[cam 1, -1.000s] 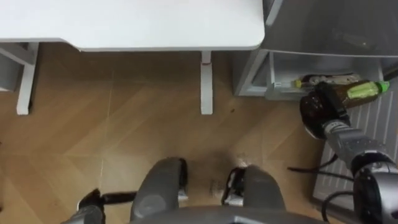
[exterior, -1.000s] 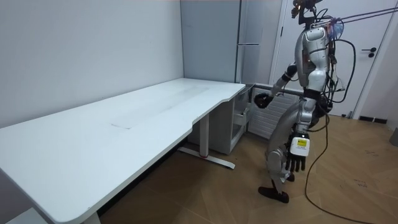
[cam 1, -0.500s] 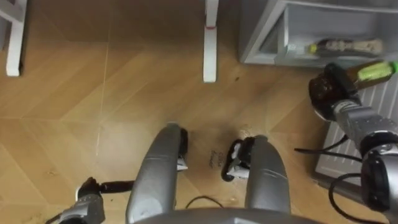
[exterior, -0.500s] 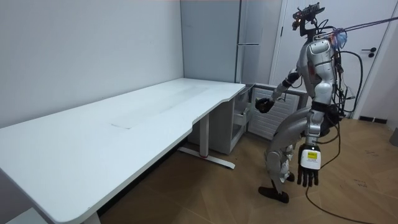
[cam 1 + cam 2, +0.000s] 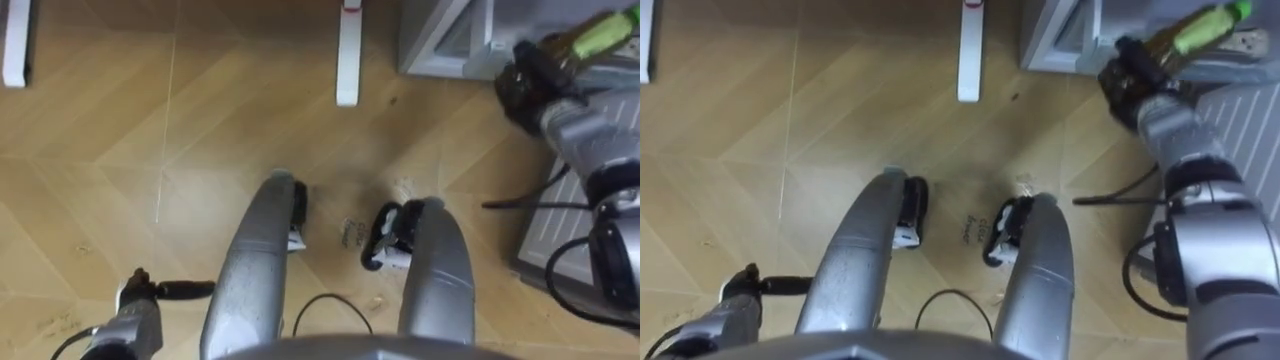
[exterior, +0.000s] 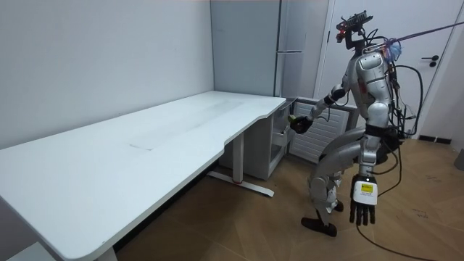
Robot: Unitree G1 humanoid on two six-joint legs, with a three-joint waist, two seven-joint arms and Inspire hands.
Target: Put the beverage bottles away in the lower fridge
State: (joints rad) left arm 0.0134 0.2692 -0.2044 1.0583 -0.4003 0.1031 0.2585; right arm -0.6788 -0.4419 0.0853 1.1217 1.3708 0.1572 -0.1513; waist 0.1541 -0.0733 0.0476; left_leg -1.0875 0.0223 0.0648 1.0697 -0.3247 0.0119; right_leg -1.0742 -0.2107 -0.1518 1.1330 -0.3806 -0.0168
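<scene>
**Just outside the lower fridge, bottle in the right hand**

Nearest the camera, at the lower left of the eye views, the left hand point(image 5: 150, 292) hangs idle beside the robot's leg. The room view shows its fingers straight and pointing down at the floor, holding nothing. Under the robot lies a wooden herringbone floor point(image 5: 100, 150), and the robot stands on it with its knees bent, facing the room view's left.

Further out, a white desk leg point(image 5: 348, 50) stands on the floor near the top of the eye views. It belongs to the long white desk point(image 6: 181, 138) that runs along the wall.

To the right of that leg, the right hand point(image 5: 530, 85) is stretched forward at the end of its arm. Its dark fingers are curled round the lower part of the bottle point(image 5: 590, 35), a dark drink with a green cap. The bottle is tilted, with the cap end pointing up and away from the robot, clear of the floor.

The bottle is held right at the front of the open lower compartment point(image 5: 440, 40), a grey frame beside the desk's end. Whether the cap has crossed into the opening cannot be told. A ribbed pale panel point(image 5: 1252, 125) lies just to the right of the arm. Behind it all rises the tall grey fridge point(image 6: 290, 43).
</scene>
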